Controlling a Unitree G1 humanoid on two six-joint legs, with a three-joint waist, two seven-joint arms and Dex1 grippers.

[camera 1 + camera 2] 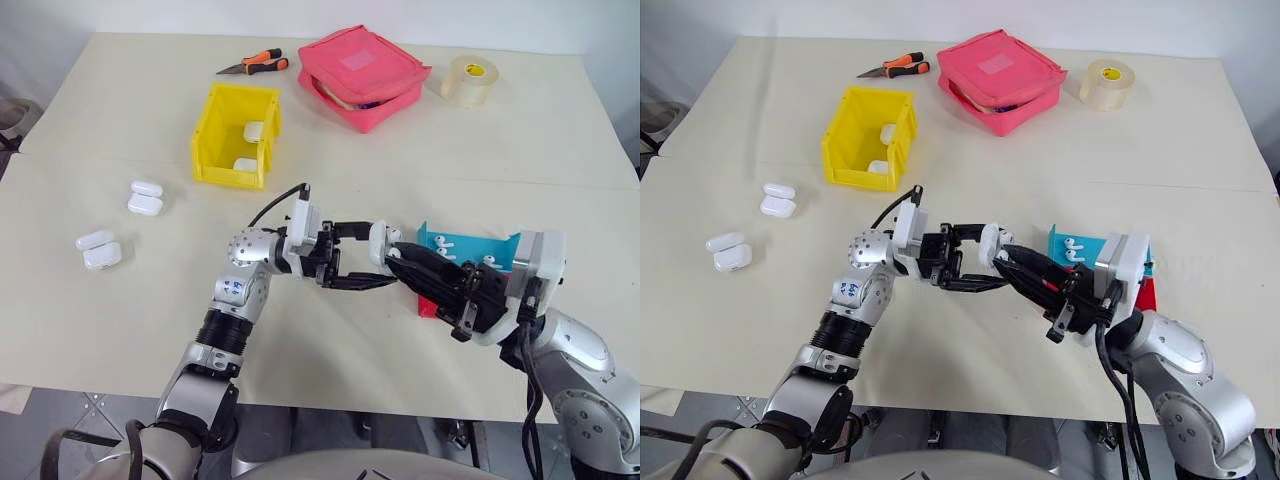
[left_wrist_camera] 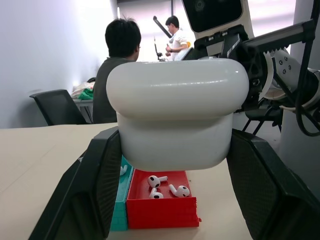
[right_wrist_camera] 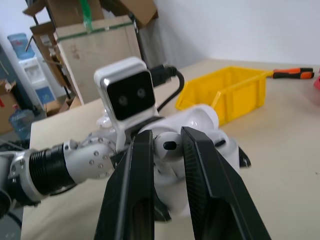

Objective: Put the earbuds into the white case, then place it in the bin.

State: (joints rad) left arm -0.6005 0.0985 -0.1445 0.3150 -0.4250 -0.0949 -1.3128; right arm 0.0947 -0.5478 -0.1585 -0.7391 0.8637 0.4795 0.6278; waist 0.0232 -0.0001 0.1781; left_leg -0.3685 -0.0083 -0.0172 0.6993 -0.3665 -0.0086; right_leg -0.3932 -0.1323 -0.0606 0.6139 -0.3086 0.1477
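— While the left gripper point(image 1: 362, 262) clamps the white case point(image 2: 177, 112) between its two fingers above the table point(image 1: 120, 310), where is the earbud?
— One earbud point(image 3: 169, 146) sits pinched in the narrow gap of the right gripper point(image 3: 167, 150), right at the open case. More earbuds point(image 2: 165, 186) lie in the red tray point(image 2: 160, 207), with others in the blue tray point(image 1: 470, 245) beside it.
— And the bin?
— The yellow bin point(image 1: 215, 135) stands well behind, holding two closed cases. Two more cases point(image 1: 120, 225) lie open to its left. An orange-handled cutter point(image 1: 255, 65), a pink zip pouch point(image 1: 365, 75) and a tape roll point(image 1: 470, 80) line the far edge.
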